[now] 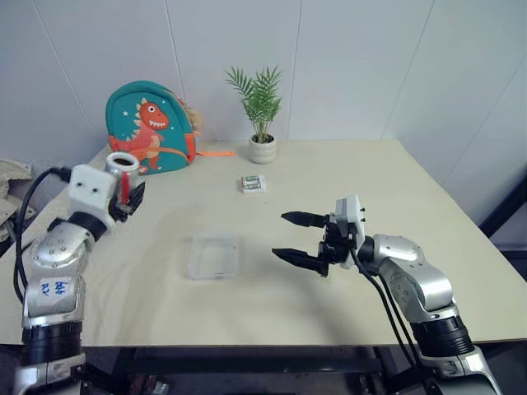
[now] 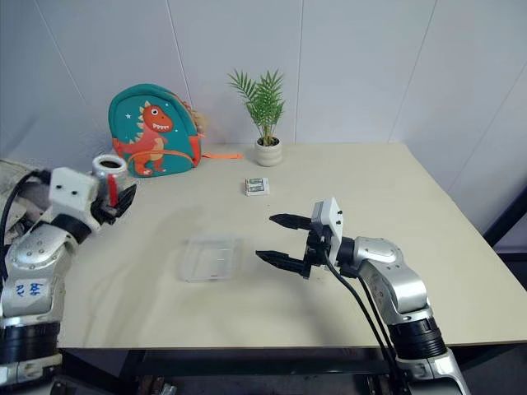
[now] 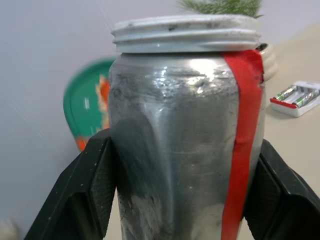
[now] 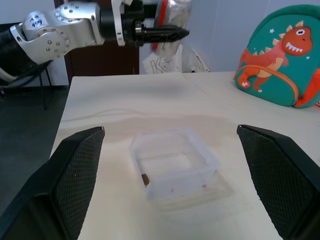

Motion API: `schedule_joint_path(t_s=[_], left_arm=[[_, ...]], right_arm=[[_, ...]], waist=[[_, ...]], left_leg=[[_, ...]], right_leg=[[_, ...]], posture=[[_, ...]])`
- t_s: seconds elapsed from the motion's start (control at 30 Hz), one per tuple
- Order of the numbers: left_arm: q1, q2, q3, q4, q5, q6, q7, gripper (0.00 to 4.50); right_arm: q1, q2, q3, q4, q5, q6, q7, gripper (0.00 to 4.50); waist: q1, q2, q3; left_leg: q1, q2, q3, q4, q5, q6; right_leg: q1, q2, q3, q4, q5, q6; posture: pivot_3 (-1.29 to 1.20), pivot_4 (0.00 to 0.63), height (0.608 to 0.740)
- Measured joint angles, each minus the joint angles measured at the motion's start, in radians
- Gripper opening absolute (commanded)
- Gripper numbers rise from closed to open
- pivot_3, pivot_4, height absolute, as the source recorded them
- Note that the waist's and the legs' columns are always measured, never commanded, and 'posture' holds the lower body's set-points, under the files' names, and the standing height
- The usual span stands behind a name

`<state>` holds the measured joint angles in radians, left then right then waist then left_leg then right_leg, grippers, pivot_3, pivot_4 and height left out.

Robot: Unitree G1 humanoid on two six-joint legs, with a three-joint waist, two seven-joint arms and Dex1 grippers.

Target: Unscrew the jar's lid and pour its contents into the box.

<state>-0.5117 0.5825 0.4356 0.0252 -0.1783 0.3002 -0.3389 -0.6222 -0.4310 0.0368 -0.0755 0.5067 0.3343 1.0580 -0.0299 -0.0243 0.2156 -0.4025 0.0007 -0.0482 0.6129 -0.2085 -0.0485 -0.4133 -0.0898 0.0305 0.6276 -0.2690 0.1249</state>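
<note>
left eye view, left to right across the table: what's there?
left gripper holding the jar → dinosaur backpack → box → battery pack → potted plant → right gripper, fingers open.

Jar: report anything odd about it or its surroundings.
The jar is held upright in the left gripper, well to the left of the box, with its mouth open and no lid on it. Its silvery surface looks scuffed. A small dark bit lies in the box; nothing has spilled on the table.
</note>
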Motion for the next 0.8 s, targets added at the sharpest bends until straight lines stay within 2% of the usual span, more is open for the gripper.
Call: schedule_joint_path(t_s=[0.13,0.3,0.43,0.6,0.8], left_arm=[[0.022,-0.032,0.051,-0.004,-0.111,0.115,0.007,2.92],[0.019,-0.024,0.089,0.15,-0.127,0.083,0.023,2.92],[-0.016,-0.003,0.086,0.338,-0.104,-0.016,0.03,2.92],[-0.079,0.0,0.058,0.577,-0.059,-0.226,0.042,2.92],[-0.107,-0.001,0.022,0.768,-0.054,-0.417,-0.014,2.92]], right_arm=[[-0.002,0.001,0.004,-0.003,0.002,0.001,0.0,4.48],[-0.023,0.024,0.02,-0.002,-0.001,-0.009,0.0,4.48],[-0.042,0.053,0.045,0.018,-0.02,-0.039,0.003,4.48],[-0.086,0.066,0.061,0.087,-0.05,-0.078,0.021,4.48],[-0.109,0.065,0.063,0.14,-0.067,-0.096,0.043,4.48]], waist=[[0.002,-0.001,-0.001],[-0.001,-0.001,-0.001],[0.002,-0.001,-0.001],[0.003,-0.002,-0.001],[0.002,-0.002,-0.001]], left_leg=[[0.0,0.0,0.0,0.0,0.0,0.0],[0.0,0.001,0.0,0.0,0.0,0.0],[0.0,0.002,0.0,0.0,0.0,-0.001],[-0.001,0.002,0.0,-0.001,0.0,-0.001],[-0.001,0.004,0.001,-0.002,-0.002,-0.002]], right_leg=[[0.0,0.0,0.0,-0.001,0.0,0.0],[0.0,0.002,0.001,-0.002,0.0,-0.001],[0.0,0.003,0.001,-0.003,0.001,-0.001],[0.001,0.003,0.001,-0.006,0.002,-0.001],[0.0,0.004,0.001,-0.007,0.003,-0.001]], posture=[[0.0,0.15,0.74],[0.0,0.15,0.74],[0.0,0.15,0.74],[0.0,0.15,0.74],[0.0,0.15,0.74]])
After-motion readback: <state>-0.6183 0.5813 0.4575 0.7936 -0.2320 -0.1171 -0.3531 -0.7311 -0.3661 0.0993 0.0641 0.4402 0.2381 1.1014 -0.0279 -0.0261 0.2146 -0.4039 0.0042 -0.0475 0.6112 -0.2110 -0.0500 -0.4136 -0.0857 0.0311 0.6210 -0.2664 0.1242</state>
